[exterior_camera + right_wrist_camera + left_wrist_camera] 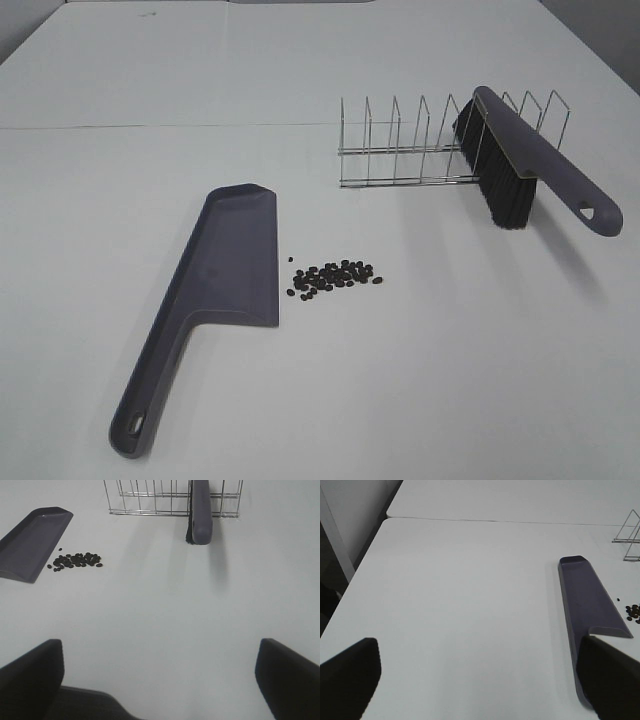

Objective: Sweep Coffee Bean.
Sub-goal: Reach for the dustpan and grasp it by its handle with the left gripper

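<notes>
Coffee bean (335, 277) heap lies beside dustpan (235, 255) (brush (530, 150) leaning on rack (400, 183)).

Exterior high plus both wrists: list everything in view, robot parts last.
beans: a few dozen, dark brown, one loose cluster on the table just right of the dustpan
dustpan: one, grey-purple, flat on the table left of centre, handle toward the near edge
brush: one, grey-purple with black bristles, resting across the rack's right end
rack: one, silver wire, behind the beans
table: one, white, under everything
left gripper: black, jaws wide open, empty
right gripper: black, jaws wide open, empty
</notes>
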`<action>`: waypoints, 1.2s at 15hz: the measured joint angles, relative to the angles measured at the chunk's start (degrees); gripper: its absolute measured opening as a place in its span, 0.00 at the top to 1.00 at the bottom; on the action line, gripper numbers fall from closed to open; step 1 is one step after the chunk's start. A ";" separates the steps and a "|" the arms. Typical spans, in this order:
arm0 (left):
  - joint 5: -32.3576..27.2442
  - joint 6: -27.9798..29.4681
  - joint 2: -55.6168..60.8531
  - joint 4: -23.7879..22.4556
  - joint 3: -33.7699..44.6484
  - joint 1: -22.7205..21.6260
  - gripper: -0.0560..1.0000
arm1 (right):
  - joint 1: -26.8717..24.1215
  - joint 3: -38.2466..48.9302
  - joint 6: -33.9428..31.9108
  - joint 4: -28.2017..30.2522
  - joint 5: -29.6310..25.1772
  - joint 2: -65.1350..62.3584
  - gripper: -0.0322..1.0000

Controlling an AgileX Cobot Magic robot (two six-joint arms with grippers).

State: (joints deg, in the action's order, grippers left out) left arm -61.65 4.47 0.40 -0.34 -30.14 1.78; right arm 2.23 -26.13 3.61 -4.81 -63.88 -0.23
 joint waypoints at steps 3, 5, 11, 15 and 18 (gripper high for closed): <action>0.00 0.00 0.00 0.00 0.00 0.00 0.01 | 0.00 0.00 0.00 0.00 0.00 0.00 0.06; 0.00 -0.34 0.00 0.00 0.00 0.00 0.01 | 0.00 0.00 0.00 0.00 0.00 0.00 0.06; 0.00 -0.57 0.00 0.00 0.34 0.00 0.01 | 0.00 0.00 0.00 0.00 0.00 0.00 0.06; 0.00 -0.57 0.00 0.00 0.34 0.00 0.01 | 0.00 0.00 0.00 0.00 0.00 0.00 0.06; 0.00 -0.57 0.00 -0.06 0.34 0.00 0.01 | 0.00 0.00 0.00 0.00 0.00 0.00 0.06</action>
State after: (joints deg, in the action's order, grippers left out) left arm -61.65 3.90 0.40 -0.40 -29.79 1.78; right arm 2.23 -26.13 3.61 -4.81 -63.88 -0.23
